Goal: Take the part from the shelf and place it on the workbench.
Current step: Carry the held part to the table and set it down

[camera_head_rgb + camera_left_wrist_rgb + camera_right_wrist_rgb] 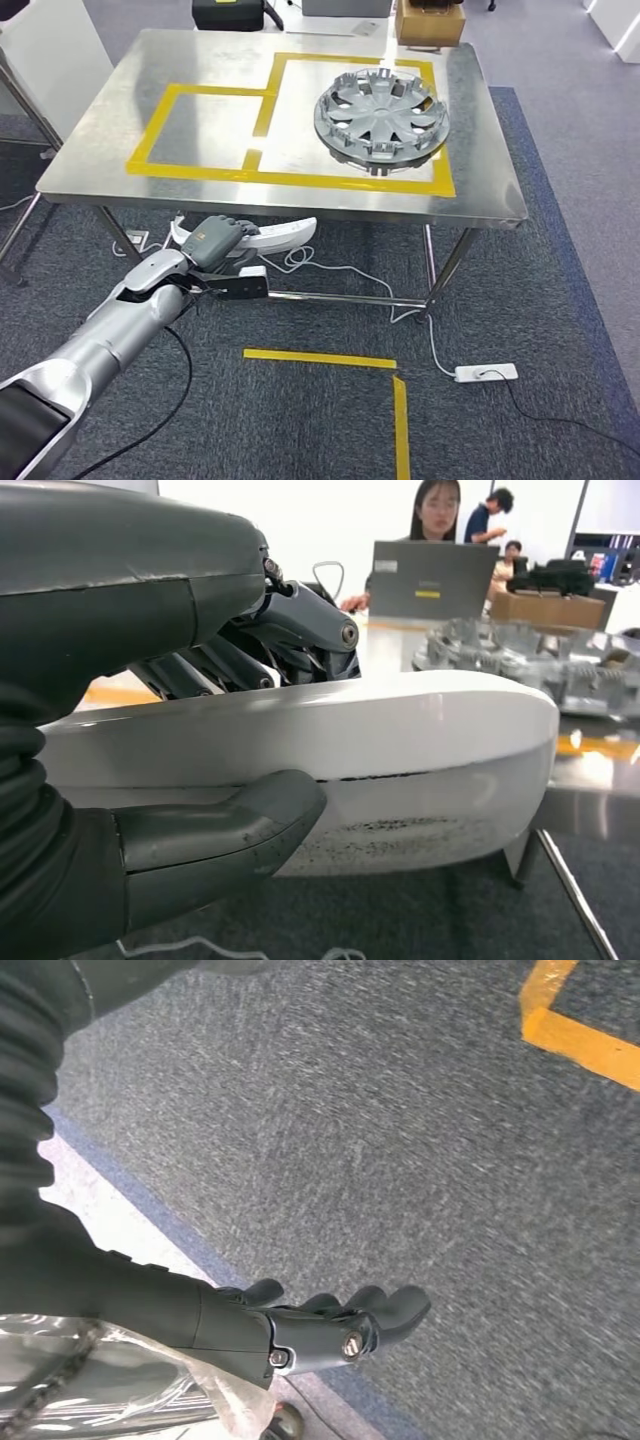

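My left hand point(215, 243) grips a long white curved part point(283, 232) in front of the workbench point(98, 170), below its near edge. In the left wrist view the white part point(423, 750) lies across the picture, with the thumb point(226, 825) under it and the fingers point(302, 620) over it. My right hand point(332, 1325) hangs over the grey carpet, fingers slightly curled with nothing in them.
A silver wheel cover point(381, 118) lies on the workbench inside yellow tape outlines point(204, 172). A cardboard box point(429, 22) and dark case point(226, 14) sit beyond the far edge. Cables and a power strip point(486, 373) lie on the floor. People sit behind a laptop point(434, 578).
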`<state>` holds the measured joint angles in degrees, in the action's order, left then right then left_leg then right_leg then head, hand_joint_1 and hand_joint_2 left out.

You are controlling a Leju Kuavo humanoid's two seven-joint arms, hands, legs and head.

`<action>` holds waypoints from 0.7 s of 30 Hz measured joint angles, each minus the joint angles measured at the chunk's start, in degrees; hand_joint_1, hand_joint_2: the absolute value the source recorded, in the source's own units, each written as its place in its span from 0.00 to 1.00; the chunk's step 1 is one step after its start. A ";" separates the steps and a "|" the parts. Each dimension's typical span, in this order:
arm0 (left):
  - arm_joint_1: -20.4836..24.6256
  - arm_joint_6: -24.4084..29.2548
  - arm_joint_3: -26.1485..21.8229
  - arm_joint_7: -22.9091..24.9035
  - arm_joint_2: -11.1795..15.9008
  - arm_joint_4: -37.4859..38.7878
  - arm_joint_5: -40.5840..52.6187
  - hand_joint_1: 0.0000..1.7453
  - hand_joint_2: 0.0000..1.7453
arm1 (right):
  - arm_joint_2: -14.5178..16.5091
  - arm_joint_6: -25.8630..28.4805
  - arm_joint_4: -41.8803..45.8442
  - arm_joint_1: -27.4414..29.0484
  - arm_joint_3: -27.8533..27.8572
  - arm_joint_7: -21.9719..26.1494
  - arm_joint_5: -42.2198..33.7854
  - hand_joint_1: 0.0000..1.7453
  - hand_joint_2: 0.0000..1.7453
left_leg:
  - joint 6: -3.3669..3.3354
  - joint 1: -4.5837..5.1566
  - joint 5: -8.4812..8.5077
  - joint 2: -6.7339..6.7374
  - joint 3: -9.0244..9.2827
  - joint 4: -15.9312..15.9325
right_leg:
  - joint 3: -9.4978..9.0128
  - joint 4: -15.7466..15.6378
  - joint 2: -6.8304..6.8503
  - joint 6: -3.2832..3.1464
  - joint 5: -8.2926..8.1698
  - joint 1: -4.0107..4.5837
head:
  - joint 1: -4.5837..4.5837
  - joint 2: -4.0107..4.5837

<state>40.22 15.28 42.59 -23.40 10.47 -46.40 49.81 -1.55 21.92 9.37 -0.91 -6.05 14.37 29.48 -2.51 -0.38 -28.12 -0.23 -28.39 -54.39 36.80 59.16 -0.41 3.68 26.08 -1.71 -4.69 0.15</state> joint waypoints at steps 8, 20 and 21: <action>-0.11 -0.08 0.01 0.05 -0.12 0.03 -0.01 1.00 1.00 | 0.03 0.00 -0.03 0.35 0.00 -0.02 -0.01 0.00 1.00 | 1.14 -0.22 -3.31 -0.21 3.27 -0.16 | 4.14 2.39 0.30 -0.15 -5.26 0.14 | 0.25 0.01; -0.94 -0.13 0.15 0.05 -0.10 0.38 -0.01 1.00 1.00 | 0.19 0.02 0.03 0.81 0.18 0.01 0.02 0.00 1.00 | 2.91 -0.10 -7.34 -0.07 -7.99 -17.96 | -3.35 -1.97 -0.14 -3.24 0.99 0.34 | -0.09 -0.02; -1.20 -0.14 0.15 0.02 -0.08 0.42 -0.01 1.00 1.00 | 0.19 0.01 0.03 0.94 0.25 0.01 0.02 0.00 1.00 | 2.71 -0.09 -4.19 -0.07 -8.30 -15.92 | -4.18 -1.97 -0.19 -3.19 1.51 0.41 | -0.10 -0.02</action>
<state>39.02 15.14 42.75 -23.38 10.39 -45.98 49.81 -1.36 21.93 9.40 0.03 -5.81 14.38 29.50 0.20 -0.47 -32.31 -0.30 -36.69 -70.30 32.62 57.19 -0.61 0.50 27.59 -1.30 -4.79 0.13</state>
